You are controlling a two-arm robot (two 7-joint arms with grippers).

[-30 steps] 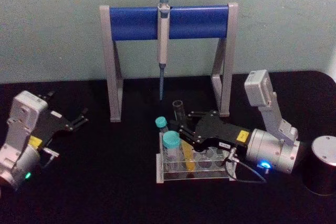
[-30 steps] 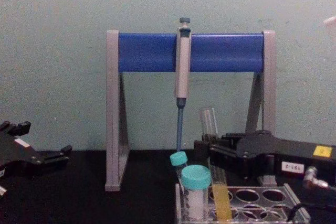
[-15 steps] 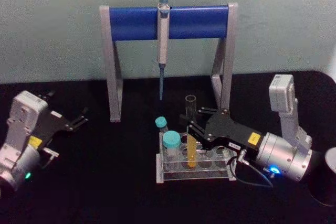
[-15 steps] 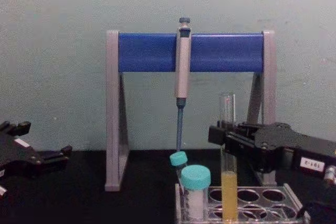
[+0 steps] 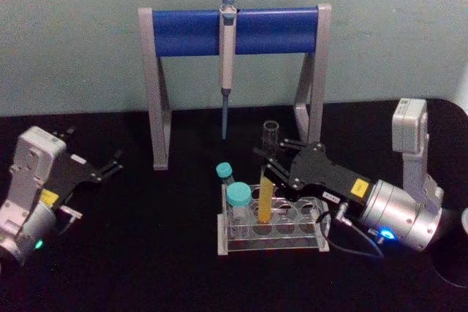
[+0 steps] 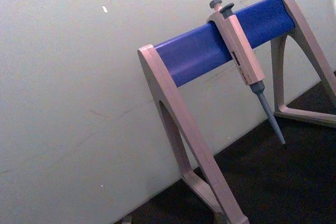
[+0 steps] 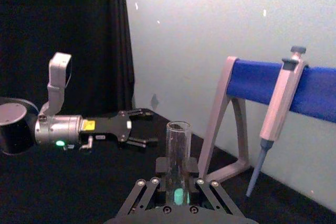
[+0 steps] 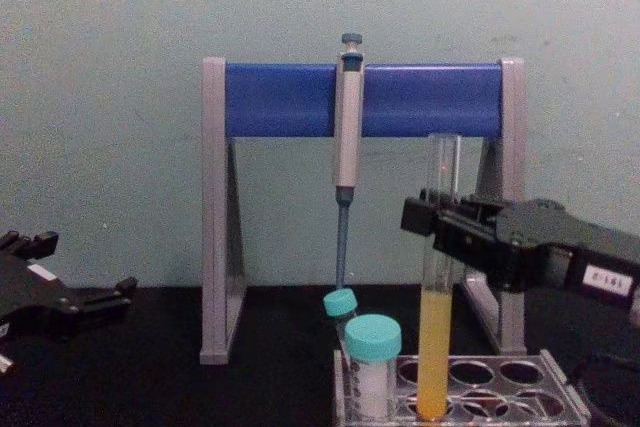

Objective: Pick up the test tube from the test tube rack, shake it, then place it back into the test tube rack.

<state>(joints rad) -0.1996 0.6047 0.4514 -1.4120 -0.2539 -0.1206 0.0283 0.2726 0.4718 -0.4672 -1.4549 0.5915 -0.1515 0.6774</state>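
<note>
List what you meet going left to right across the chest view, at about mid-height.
left gripper → pipette stand's left leg → pipette → test tube → pipette stand's right leg. The right gripper, shut on the test tube, overlaps it, so it is unplaced.

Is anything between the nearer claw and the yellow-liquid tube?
Nothing visible. The right gripper is shut on the test tube above its liquid, its lower end in the test tube rack. The teal-capped tubes stand apart; the left gripper rests far off.
</note>
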